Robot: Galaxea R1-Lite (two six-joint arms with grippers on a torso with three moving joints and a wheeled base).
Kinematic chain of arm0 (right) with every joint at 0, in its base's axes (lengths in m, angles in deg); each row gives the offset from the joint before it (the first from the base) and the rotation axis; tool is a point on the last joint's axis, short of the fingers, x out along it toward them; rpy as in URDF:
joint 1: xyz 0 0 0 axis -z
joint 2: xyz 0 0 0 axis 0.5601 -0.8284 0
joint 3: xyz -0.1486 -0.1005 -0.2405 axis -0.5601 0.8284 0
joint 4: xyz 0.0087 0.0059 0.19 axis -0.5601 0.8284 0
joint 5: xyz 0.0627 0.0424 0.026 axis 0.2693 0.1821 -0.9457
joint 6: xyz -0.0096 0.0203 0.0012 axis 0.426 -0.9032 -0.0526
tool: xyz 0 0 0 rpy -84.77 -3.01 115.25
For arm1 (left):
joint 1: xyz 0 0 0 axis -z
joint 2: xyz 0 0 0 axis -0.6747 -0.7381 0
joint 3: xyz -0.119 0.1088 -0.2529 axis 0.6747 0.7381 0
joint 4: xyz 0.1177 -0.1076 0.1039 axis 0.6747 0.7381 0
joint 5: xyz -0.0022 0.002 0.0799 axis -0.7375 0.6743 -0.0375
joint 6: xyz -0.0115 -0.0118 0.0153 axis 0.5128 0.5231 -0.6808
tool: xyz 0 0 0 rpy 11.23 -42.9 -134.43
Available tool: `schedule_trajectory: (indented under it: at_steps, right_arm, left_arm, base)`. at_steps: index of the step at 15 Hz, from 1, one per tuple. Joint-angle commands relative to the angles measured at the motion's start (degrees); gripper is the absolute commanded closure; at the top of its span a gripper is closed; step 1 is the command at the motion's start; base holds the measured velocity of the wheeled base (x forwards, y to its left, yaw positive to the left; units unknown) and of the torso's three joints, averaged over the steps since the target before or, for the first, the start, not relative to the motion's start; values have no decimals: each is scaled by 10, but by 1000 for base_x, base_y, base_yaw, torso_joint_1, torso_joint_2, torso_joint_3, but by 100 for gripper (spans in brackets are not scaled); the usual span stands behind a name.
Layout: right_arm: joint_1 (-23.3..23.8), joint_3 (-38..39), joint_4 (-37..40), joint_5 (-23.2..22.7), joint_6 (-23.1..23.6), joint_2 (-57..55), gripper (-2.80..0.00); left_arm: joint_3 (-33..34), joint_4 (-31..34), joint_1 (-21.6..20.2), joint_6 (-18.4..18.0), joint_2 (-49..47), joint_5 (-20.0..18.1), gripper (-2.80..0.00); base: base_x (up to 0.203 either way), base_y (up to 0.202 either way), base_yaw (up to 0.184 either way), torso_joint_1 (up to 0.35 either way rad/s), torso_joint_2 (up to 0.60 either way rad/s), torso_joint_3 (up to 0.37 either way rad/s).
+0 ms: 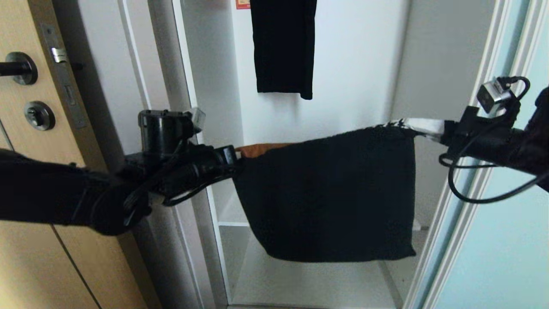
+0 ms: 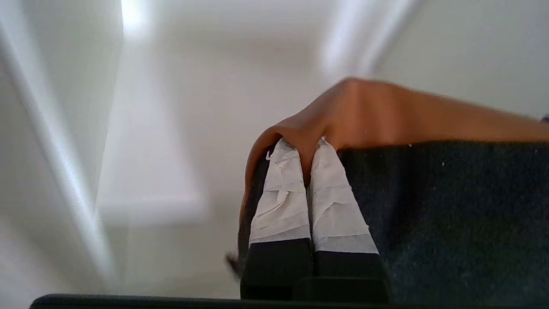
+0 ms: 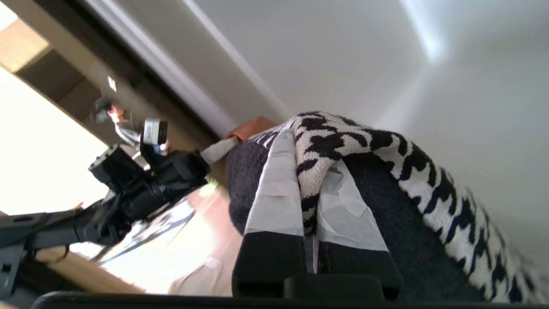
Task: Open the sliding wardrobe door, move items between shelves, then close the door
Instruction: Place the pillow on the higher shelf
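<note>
Both pincers are clamped on the bundle (image 1: 330,193): my left gripper (image 1: 235,155) pinches its rust-brown corner at 9 o'clock, my right gripper (image 1: 429,127) bites the houndstooth edge at 3 o'clock. In the wrist views the taped fingers (image 2: 281,197) press together with cloth caught between them, and likewise on the right (image 3: 279,189).

The bundle hangs taut between the two grips, in front of the open wardrobe, clear of every shelf (image 1: 233,216). One shelf edge shows behind its lower left, with a lower board (image 1: 309,283) at 6 o'clock beneath. The sliding door (image 1: 493,240) stands pushed aside at 4 o'clock (a long black garment (image 1: 284,45) hangs at 12, not my concern).

So I judge this the carrying step, mid-transfer. Next I'd need both arms travelling together, keeping the cloth level, before lowering it onto a board and only then letting go.
</note>
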State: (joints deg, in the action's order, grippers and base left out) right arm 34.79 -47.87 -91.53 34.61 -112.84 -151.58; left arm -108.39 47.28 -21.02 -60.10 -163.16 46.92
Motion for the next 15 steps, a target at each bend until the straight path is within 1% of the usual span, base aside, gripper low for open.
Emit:
schedule_trajectory:
  at_steps: [1,2,4,5,6,7,9,12,14,15]
  right_arm:
    - [0,-167,-2,1,-9,-113,0]
    - [0,-245,1,4,-22,-136,0]
    - [1,-376,2,10,-61,-192,0]
    - [1,-417,2,12,-78,-232,0]
    - [1,-435,2,14,-90,-267,0]
    - [1,-440,3,14,-94,-304,0]
    - [4,-449,6,15,-94,-389,0]
    - [5,-464,12,14,-68,-501,0]
    - [4,-478,49,15,-45,-522,0]
    - [4,-469,62,15,-42,-510,0]
  left_arm:
    - [-170,4,-27,2,-93,0,0]
    - [-255,15,-39,2,-111,0,0]
    - [-413,38,-60,3,-156,-2,0]
    - [-467,46,-68,3,-181,-5,0]
    - [-497,51,-75,3,-208,-10,0]
    - [-505,53,-79,3,-253,-12,0]
    - [-500,54,-87,1,-353,-14,0]
    - [-500,62,-95,-11,-480,-19,0]
    - [-500,78,-103,-30,-514,-31,0]
    - [-493,87,-105,-29,-507,-32,0]
  base:
    - [0,0,0,0,0,0]
    - [0,0,0,0,0,0]
    - [0,0,0,0,0,0]
    - [0,0,0,0,0,0]
    - [0,0,0,0,0,0]
    - [0,0,0,0,0,0]
    - [0,0,0,0,0,0]
    - [0,0,0,0,0,0]
    - [0,0,0,0,0,0]
    - [0,0,0,0,0,0]
